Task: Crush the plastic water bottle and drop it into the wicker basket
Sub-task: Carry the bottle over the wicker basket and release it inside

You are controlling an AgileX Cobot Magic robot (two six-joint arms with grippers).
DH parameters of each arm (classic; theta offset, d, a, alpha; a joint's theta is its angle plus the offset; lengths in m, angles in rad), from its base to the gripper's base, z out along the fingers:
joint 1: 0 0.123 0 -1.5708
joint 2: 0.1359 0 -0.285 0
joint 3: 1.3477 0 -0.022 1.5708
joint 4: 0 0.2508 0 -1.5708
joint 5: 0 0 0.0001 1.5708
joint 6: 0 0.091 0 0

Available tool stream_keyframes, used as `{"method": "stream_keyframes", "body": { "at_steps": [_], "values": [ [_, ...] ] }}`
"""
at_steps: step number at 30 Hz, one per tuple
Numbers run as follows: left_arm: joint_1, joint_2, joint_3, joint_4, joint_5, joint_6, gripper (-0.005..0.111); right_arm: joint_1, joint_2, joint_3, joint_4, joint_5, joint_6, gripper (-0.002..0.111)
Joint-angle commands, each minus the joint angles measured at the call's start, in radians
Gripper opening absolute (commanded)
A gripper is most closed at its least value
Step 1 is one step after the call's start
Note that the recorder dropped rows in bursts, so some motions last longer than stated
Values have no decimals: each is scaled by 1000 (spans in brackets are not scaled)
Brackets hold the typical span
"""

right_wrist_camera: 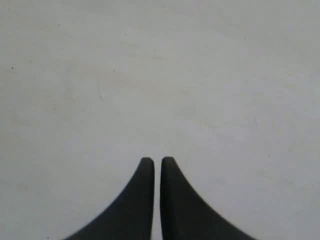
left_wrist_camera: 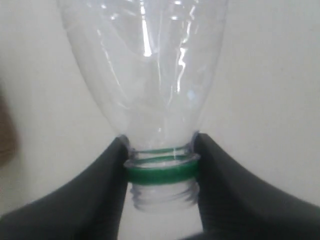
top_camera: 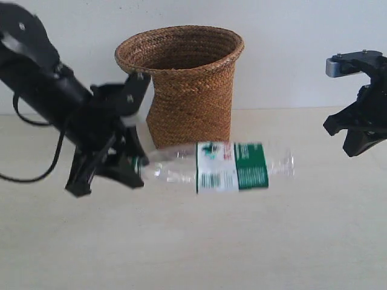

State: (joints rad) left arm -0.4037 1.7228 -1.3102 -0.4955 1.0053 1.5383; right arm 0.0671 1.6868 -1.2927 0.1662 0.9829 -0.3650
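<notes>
**Soft, even light; mild blur up close**

The exterior view is bright and evenly lit but slightly soft, with only faint shadows on the pale counter [top_camera: 193, 254]. In the left wrist view, white glare streaks the plastic water bottle [left_wrist_camera: 145, 75], and the left end effector [left_wrist_camera: 160, 167] looks soft-edged. The right wrist view is flat, greyish and low in contrast.

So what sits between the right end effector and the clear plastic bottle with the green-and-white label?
Nothing: the exterior view shows only bare pale tabletop between the right end effector and the clear green-labelled plastic bottle.
</notes>
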Motion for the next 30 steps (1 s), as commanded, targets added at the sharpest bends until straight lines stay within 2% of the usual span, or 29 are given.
{"method": "stream_keyframes", "body": {
  "at_steps": [1,6,9,10,11,13,15,17,18,21,24,27,30],
  "values": [
    [47,-12,-181,-31,-21,-28,4,-7,-13,4,-1,-31,-10,0],
    [57,19,-328,-31,-194,-40,4,-7,-10,4,4,-64,-12,0],
    [57,102,-386,-20,-481,-41,6,-7,-10,4,12,-62,-12,0],
    [57,124,-386,-18,-545,-23,10,-7,-10,4,19,-55,-12,0],
    [57,150,-388,-16,-617,-22,19,-7,-10,4,30,-50,-14,0],
    [57,189,-388,-16,-701,-22,46,-7,-10,4,61,-33,-27,0],
    [57,220,-388,-16,-748,-22,81,-7,-10,4,98,-22,-59,0],
    [57,239,-388,-16,-777,-43,100,-7,-10,4,126,-22,-77,0],
    [57,241,-388,-16,-779,-44,104,-7,-10,4,133,-22,-86,0],
    [57,242,-388,-16,-781,-44,104,-7,-10,4,137,-24,-92,0],
    [57,240,-388,-16,-763,-44,95,-7,-10,4,137,-26,-92,0],
    [57,233,-388,-16,-683,-53,76,-7,-10,4,137,-33,-94,0],
    [57,213,-388,-1,-574,-79,43,-7,-10,4,126,-42,-98,0]
  ]
}}
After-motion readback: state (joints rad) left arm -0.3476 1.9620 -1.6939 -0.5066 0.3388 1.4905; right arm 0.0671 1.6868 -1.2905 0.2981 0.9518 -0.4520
